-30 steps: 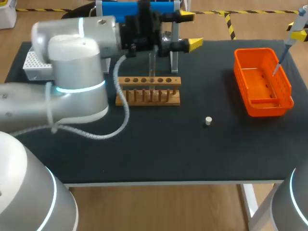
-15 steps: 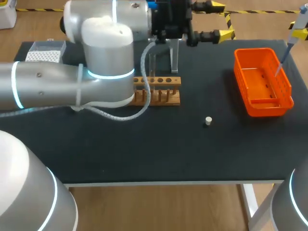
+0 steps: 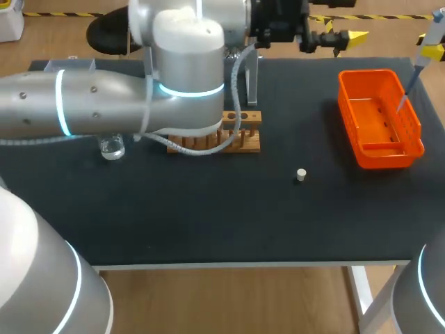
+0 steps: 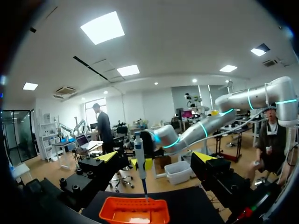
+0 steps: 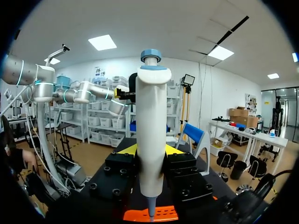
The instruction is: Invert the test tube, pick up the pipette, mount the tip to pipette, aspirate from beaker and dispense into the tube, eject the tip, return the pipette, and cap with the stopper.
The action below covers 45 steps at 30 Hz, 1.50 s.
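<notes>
The black tabletop [image 3: 208,216] is carrying one of each thing. My left arm [image 3: 104,104] is stretching across from the left over the far side, covering most of the one wooden rack [image 3: 247,132] standing at the far middle. Its tool [image 3: 341,33] is hanging beyond the far edge, fingers spread wide with nothing between them. One orange basket [image 3: 379,149] is sitting at the far right. A corner of one tip box [image 3: 66,66] is showing at the far left behind the arm. One pipette [image 5: 150,116] is hanging upright over the basket's far right corner, tip pointing down into it. My right tool [image 5: 150,150] is gripping its white body from both sides. One clear beaker [image 3: 111,147] is standing at the left, just near of the arm. One small pale stopper [image 3: 300,175] is lying alone near the middle, right of the rack.
</notes>
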Available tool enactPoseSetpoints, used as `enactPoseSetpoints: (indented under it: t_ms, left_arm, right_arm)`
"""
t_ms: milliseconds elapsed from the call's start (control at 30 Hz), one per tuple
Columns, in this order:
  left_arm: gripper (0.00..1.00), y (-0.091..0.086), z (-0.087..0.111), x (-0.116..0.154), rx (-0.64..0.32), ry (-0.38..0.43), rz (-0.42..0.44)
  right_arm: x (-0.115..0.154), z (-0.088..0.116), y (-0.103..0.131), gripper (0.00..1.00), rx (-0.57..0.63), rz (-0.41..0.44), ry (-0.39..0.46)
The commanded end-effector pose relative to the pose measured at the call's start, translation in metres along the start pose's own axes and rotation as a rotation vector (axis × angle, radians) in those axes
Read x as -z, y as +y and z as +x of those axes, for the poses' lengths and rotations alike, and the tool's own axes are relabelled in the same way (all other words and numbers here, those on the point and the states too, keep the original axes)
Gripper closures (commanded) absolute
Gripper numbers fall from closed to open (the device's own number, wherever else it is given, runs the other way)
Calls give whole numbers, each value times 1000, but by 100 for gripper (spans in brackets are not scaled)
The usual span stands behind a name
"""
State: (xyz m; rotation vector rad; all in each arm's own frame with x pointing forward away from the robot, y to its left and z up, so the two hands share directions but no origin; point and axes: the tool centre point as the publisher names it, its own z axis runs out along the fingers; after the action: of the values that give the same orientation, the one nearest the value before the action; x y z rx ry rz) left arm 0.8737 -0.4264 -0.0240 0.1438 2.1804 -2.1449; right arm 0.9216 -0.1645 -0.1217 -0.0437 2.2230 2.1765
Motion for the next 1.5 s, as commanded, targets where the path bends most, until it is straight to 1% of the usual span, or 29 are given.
enactPoseSetpoints:
  t_ms: [33, 67, 300, 433, 833, 933, 1000, 1133, 1400, 1500]
  left_arm:
    - [38, -1, -15, -34, 5, 26, -21]
    - [100, -1, -15, -34, 5, 26, -21]
    - [100, -1, -15, -34, 5, 26, -21]
    - [100, -1, -15, -34, 5, 26, -21]
    - [100, -1, -15, -34, 5, 26, -21]
    - [100, 1, -19, -46, 16, 25, -9]
    - [100, 2, -22, -56, 25, 20, -17]
    - [100, 5, -27, -74, 51, -3, -6]
    - [100, 2, -28, -98, 56, -70, -10]
    - [100, 1, -26, -105, 45, -78, -1]
  right_arm:
    - [0, 1, 0, 100, 1, 0, 0]
    - [0, 1, 0, 100, 1, 0, 1]
    - [0, 0, 0, 100, -1, -7, 9]
    - [0, -1, 0, 100, 3, 16, 13]
    - [0, -1, 0, 100, 3, 16, 13]
    - [0, -1, 0, 100, 3, 16, 13]
    - [0, -1, 0, 100, 3, 16, 13]
    - [0, -1, 0, 100, 3, 16, 13]
    - [0, -1, 0, 100, 3, 16, 13]
    - [0, -1, 0, 100, 3, 16, 13]
